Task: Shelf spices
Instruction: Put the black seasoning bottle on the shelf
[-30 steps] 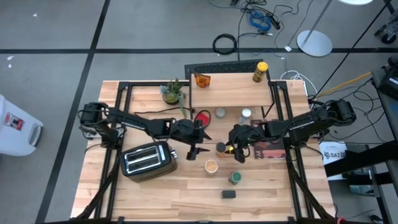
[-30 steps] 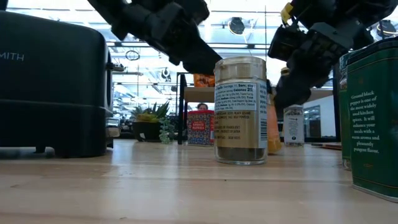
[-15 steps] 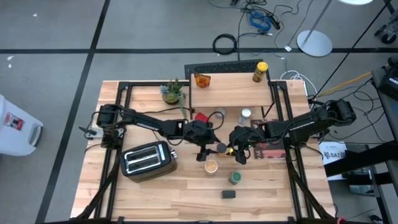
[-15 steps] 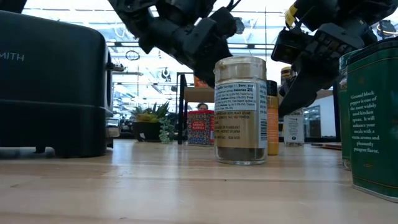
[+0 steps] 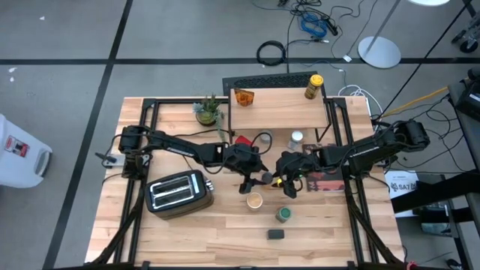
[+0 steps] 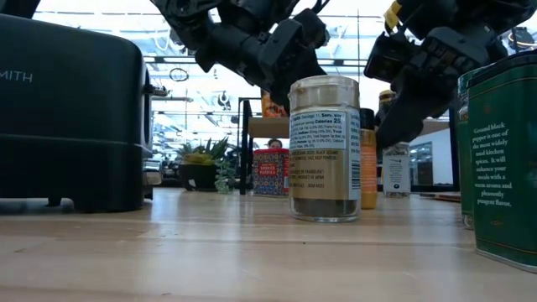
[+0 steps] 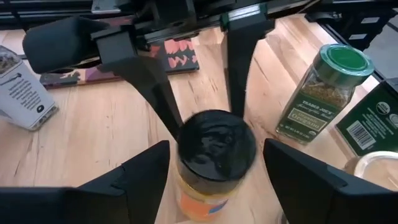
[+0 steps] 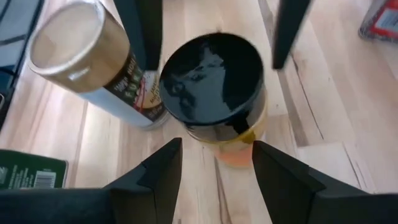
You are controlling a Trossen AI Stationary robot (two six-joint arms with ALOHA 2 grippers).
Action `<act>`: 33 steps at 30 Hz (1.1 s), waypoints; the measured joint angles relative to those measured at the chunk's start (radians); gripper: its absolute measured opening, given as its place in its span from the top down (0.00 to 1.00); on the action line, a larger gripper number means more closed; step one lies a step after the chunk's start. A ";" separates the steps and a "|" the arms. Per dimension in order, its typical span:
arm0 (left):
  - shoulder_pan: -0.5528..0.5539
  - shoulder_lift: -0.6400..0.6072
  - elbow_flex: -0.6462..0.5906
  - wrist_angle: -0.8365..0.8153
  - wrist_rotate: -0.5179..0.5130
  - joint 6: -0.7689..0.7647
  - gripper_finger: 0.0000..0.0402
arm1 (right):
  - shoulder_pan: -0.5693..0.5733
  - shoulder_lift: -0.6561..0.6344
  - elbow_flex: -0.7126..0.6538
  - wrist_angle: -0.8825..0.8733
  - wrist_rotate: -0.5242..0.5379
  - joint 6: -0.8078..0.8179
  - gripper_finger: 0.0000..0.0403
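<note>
While the black-lidded orange spice jar (image 7: 214, 158) stands mid-worktop (image 5: 187, 232), in front of the shelf (image 5: 277, 112), my left end effector (image 5: 253, 180) and right end effector (image 5: 283, 180) both straddle it with fingers spread, neither touching. A tan-lidded jar (image 5: 255, 200) stands just beside it.

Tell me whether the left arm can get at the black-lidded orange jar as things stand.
Probably yes. The left end effector is open, its fingers straddling the black-lidded orange jar. But the right end effector is also open around the same jar from the opposite side, so the two could collide.
</note>
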 joint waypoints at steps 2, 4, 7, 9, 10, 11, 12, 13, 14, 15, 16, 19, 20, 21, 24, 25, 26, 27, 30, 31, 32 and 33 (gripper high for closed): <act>0.000 0.003 0.000 0.002 -0.001 -0.015 0.28 | 0.000 0.000 0.000 0.026 0.000 -0.004 0.55; 0.000 0.003 0.000 0.005 -0.001 -0.024 0.22 | 0.000 0.000 0.000 0.041 0.000 -0.007 0.55; 0.000 0.003 0.000 0.007 0.000 -0.024 0.15 | -0.002 0.000 0.000 0.035 0.003 -0.007 0.55; 0.000 0.003 0.000 0.006 0.000 -0.024 0.12 | -0.002 0.000 0.000 0.036 0.004 -0.007 0.55; 0.000 0.003 0.000 0.003 0.000 -0.024 0.11 | -0.002 0.000 0.000 0.035 0.004 -0.007 0.55; 0.000 0.007 0.000 0.001 0.000 -0.024 0.11 | -0.002 0.000 0.000 0.035 0.005 -0.006 0.55; 0.000 0.010 0.000 0.002 0.000 -0.024 0.11 | -0.002 0.000 0.000 0.036 0.005 -0.003 0.55; 0.000 0.012 0.000 -0.004 0.000 -0.024 0.11 | -0.002 0.000 0.000 0.035 0.005 -0.003 0.55; 0.000 0.016 0.000 -0.006 0.000 -0.024 0.12 | -0.002 0.000 0.000 0.035 0.006 -0.003 0.55; 0.000 0.026 0.000 0.008 0.001 -0.025 0.12 | -0.002 0.000 0.000 0.035 0.007 -0.003 0.55; 0.000 0.032 0.001 0.015 0.001 -0.028 0.13 | -0.002 0.000 0.000 0.035 0.009 -0.003 0.55; 0.000 0.052 0.000 0.018 0.002 -0.043 0.13 | -0.002 0.000 0.000 0.036 0.010 0.001 0.55; 0.000 0.056 0.003 0.017 0.002 -0.048 0.13 | -0.002 0.000 0.000 0.035 0.010 0.001 0.55; 0.000 0.056 0.003 0.011 0.002 -0.049 0.13 | -0.002 0.000 0.000 0.034 0.010 0.003 0.55; 0.000 0.054 0.006 0.023 0.002 -0.046 0.13 | -0.002 0.000 0.000 0.031 0.010 0.005 0.55; 0.000 0.054 0.006 0.023 0.002 -0.046 0.13 | -0.002 0.000 0.000 0.028 0.010 0.005 0.55; 0.000 0.054 0.006 0.023 0.002 -0.045 0.13 | -0.002 0.000 0.000 0.026 0.010 0.006 0.55; 0.000 0.054 0.006 0.022 0.002 -0.044 0.14 | -0.002 0.000 0.000 0.026 0.010 0.006 0.55; 0.000 0.054 0.006 0.023 0.002 -0.034 0.19 | -0.002 0.000 0.000 0.026 0.026 0.005 0.55; 0.000 0.054 0.006 0.021 0.002 -0.028 0.22 | -0.002 0.000 0.000 0.026 0.027 0.005 0.55; 0.000 0.054 0.006 0.020 0.002 -0.023 0.25 | -0.002 0.000 0.000 0.024 0.028 0.003 0.55; 0.000 0.054 0.006 0.022 0.002 -0.022 0.27 | -0.002 0.000 0.000 0.025 0.028 0.003 0.55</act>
